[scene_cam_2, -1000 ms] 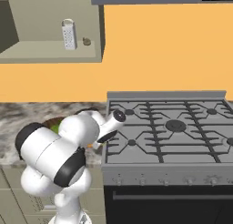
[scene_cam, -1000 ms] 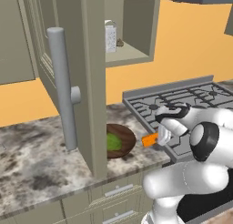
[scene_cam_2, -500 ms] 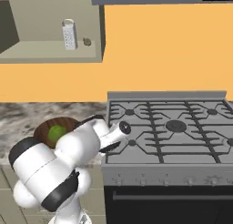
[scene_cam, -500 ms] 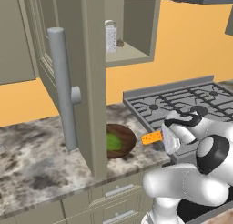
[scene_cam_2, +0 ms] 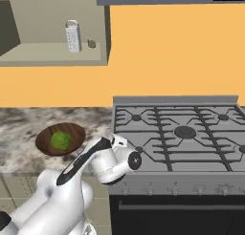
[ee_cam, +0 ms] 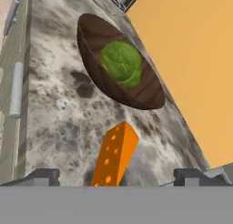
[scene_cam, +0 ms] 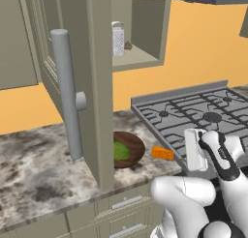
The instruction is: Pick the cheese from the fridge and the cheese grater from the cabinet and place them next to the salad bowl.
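Since a second ago the arm has drawn back toward the base and the jaws have spread, leaving the cheese (scene_cam: 162, 153) lying on the marbled counter (scene_cam: 34, 159) instead of riding in the grip. Seen along the hand, the gripper (ee_cam: 116, 177) stands wide open, its two dark fingertips (ee_cam: 43, 176) far apart at the bottom corners and clear of the wedge between them.

That wedge (ee_cam: 114, 155) is a small bright orange block with a row of paler dots along its side face. Its long axis runs from about 7 o'clock to 1 o'clock in the hand view, the far end aimed at the salad bowl (ee_cam: 119, 63). From the left base camera it lies flat, long axis roughly 10 to 4 o'clock, just beside the bowl's (scene_cam: 131, 148) rim at the bowl's 3 o'clock, between it and the stove (scene_cam: 193, 113).

Up in the open cabinet (scene_cam_2: 52, 52), the cheese grater (scene_cam_2: 72, 36) stands upright on the shelf, a small brown lump (scene_cam_2: 91, 44) near it at 3 o'clock.
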